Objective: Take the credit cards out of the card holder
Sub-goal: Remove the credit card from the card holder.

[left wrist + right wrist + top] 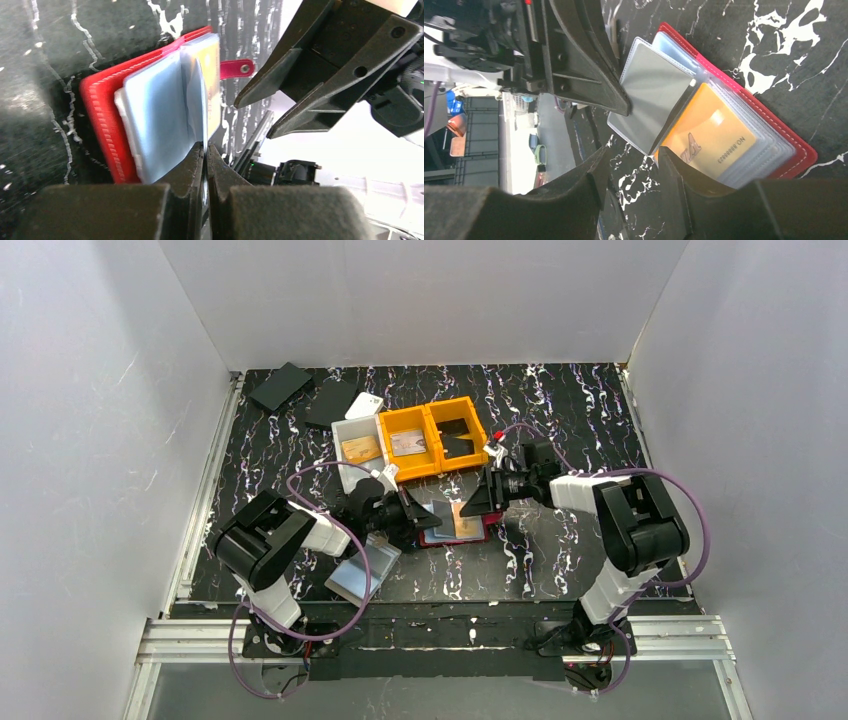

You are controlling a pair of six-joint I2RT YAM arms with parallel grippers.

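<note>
The red card holder point(455, 527) lies open on the table between both grippers. My left gripper point(205, 147) is shut on a clear plastic sleeve point(160, 105) of the holder and lifts it off the stack. An orange card point(709, 137) sits in the sleeve below it and also shows in the left wrist view point(212, 70). My right gripper point(631, 160) is open, its jaws low at the holder's edge, with the corner of the lifted sleeve point(654, 95) just above the gap. In the top view the left gripper point(425, 520) and the right gripper point(472, 505) face each other over the holder.
Two orange bins point(432, 440) and a white bin point(358, 448) holding cards stand behind the holder. A pale card-like sheet point(362, 570) lies by the left arm. Black flat items point(280, 385) and a white card point(365, 405) lie at the back left.
</note>
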